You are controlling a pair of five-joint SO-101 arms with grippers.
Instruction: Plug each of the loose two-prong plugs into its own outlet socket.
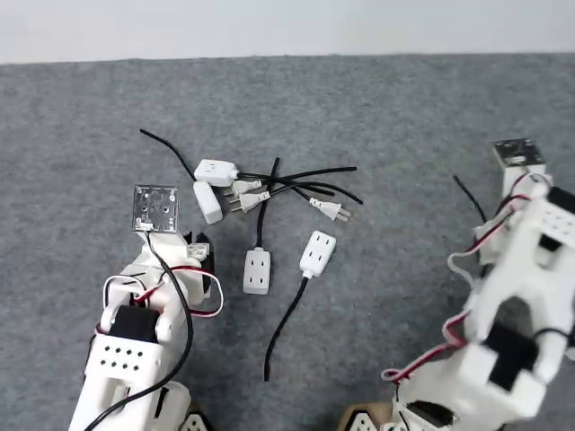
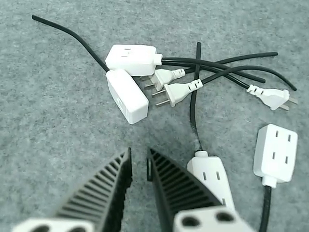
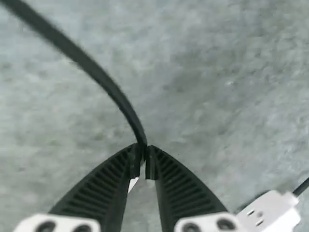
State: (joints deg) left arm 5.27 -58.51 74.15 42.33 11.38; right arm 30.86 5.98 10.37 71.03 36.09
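Plugs (image 2: 176, 92) and sockets (image 2: 130, 57) lie on the table (image 1: 404, 108) left of its middle, well apart from every edge. Left gripper (image 2: 138, 157) hangs just beside them, fingers (image 2: 108, 188) slightly apart. Right gripper (image 3: 140, 154), near the right edge, clamps a cord (image 3: 96, 72).

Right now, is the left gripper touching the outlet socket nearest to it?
Apart. The high view shows a strip of grey carpet between the left gripper and the outlet socket.

Legible text: none.
Outlet socket (image 1: 318, 253), at 4 o'clock from the plug (image 1: 256, 198), shows slots only; no print can be made out.
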